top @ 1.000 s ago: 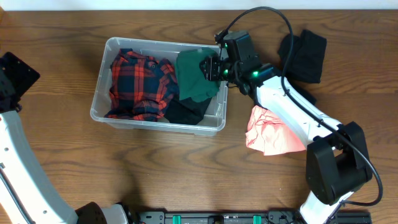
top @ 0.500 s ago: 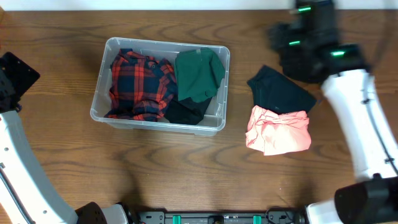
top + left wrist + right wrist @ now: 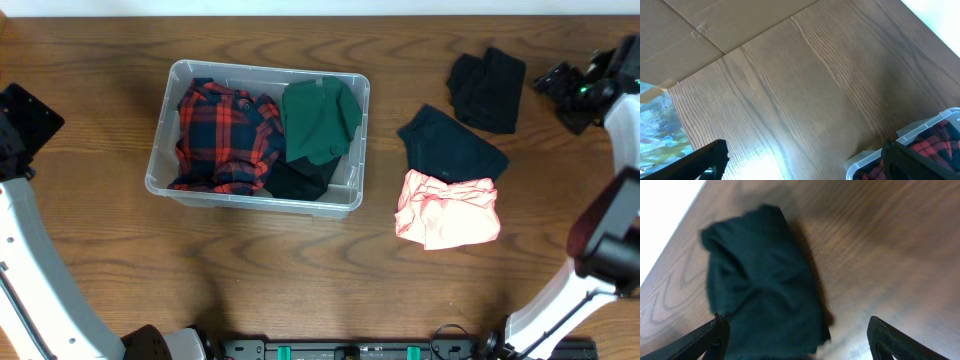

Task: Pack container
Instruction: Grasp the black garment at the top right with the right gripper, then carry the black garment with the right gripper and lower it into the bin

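Desk (image 3: pixel 300 290), near edge to far; a crumpled pink cloth (image 3: pixel 447 210) lies right of centre, touching a dark cloth (image 3: pixel 450 145) just behind it; the container (image 3: pixel 262 203) sits left of centre, well apart from both, holding a red plaid shirt (image 3: pixel 222 135), a green garment (image 3: pixel 318 120) and a black item (image 3: pixel 300 180) under the green one; a black cloth (image 3: pixel 487 88) lies toward the far right corner. Right gripper (image 3: pixel 797 335), at the far right edge, fingers spread wide just to the right of that black cloth, gripping nothing; left gripper (image 3: pixel 805 160), at the left edge over bare wood, likewise spread wide and empty.
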Available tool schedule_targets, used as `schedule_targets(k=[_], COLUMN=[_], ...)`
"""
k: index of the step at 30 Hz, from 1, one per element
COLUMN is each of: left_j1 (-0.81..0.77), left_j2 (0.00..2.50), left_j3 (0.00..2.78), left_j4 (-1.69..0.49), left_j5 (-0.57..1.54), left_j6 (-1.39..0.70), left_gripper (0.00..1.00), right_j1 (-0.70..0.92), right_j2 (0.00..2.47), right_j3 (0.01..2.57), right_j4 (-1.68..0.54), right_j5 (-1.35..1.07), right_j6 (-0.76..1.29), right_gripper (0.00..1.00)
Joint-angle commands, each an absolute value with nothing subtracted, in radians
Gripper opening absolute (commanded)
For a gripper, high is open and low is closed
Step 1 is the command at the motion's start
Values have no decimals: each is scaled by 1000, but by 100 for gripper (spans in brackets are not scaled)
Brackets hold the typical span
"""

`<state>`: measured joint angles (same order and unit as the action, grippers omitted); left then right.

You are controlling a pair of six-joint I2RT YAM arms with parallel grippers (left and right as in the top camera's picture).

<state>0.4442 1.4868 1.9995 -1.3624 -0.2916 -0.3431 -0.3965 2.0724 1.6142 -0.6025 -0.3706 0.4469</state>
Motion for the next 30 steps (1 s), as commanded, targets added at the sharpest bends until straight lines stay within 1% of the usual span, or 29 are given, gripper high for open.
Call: schedule_targets(k=[1,4,7,10,12,13,14,18,20,25,30], left_j1=[448,448,448,448,448,448,448,448,448,448,448], left_j2=[1493,1493,1493,1493,1493,1493,1493,1493,1493,1493,1493], left_j3=[2007,2007,2007,2007,2007,2007,2007,2007,2007,2007,2007], left_j4=[-1365,-1365,-1365,-1365,-1365,-1365,-1365,-1365,-1365,-1365,-1365], left_j5=[-301,-301,-301,-301,-301,-301,-301,-301,-301,-301,-301], left_j6=[-346,-346,-346,-346,-346,-346,-346,-346,-346,-346,-346], left_gripper=[98,98,98,98,98,98,98,98,98,98,98], right_j1=[-395,-384,-370,-356,-345,-339,-334,-331,-333,-312,-199], right_j2=[2159,2229,2268,2297,2307,2309,2309,2292,2257,2094,1868], right_j3=[1612,1612,1612,1612,1612,1612,1612,1612,1617,1618,1618], right_j4=[-546,-451,-431,-433,-439,-442,-442,-450,-471,-492,-519], right_j5=[-507,-602,-584,-581,-583,-584,-583,-584,-596,-714,-744], right_j6=[448,448,460,460,459,454,450,448,448,416,363], right_gripper=[84,81,80,77,73,68,60,17,2,1,1])
